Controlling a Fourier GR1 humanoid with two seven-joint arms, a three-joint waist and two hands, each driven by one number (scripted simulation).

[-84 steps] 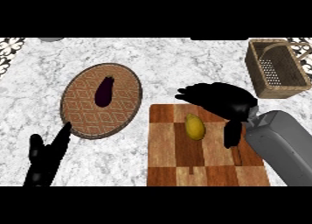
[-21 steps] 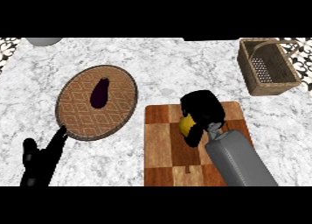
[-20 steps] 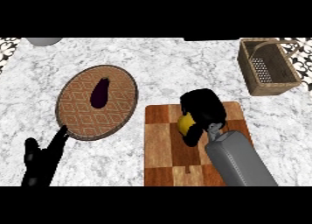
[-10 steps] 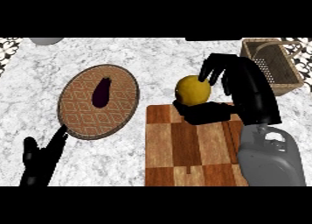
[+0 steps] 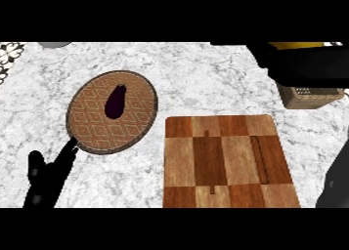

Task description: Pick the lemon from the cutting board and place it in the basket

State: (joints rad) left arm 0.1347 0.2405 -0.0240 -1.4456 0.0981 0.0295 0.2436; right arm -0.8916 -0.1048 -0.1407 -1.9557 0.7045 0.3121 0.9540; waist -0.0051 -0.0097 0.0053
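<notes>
My right hand (image 5: 314, 66) hangs raised at the top right, curled round the lemon (image 5: 301, 45), of which only a yellow sliver shows along the hand's upper edge. The hand is above the wicker basket (image 5: 313, 97) and covers most of it; just the basket's near corner shows beneath. The wooden cutting board (image 5: 228, 161) lies bare on the counter at the lower middle. At the lower left my left hand (image 5: 48, 172) rests open, fingers up.
A round woven plate (image 5: 90, 122) with a dark eggplant (image 5: 116, 101) on it sits left of the board. My right forearm (image 5: 343, 180) shows dark at the lower right edge. A grey object (image 5: 54, 44) peeks in at the top left.
My right hand has lifted the lemon off the cutting board and carried it up and to the right, over the basket. The board is now bare. The left hand stayed put.
</notes>
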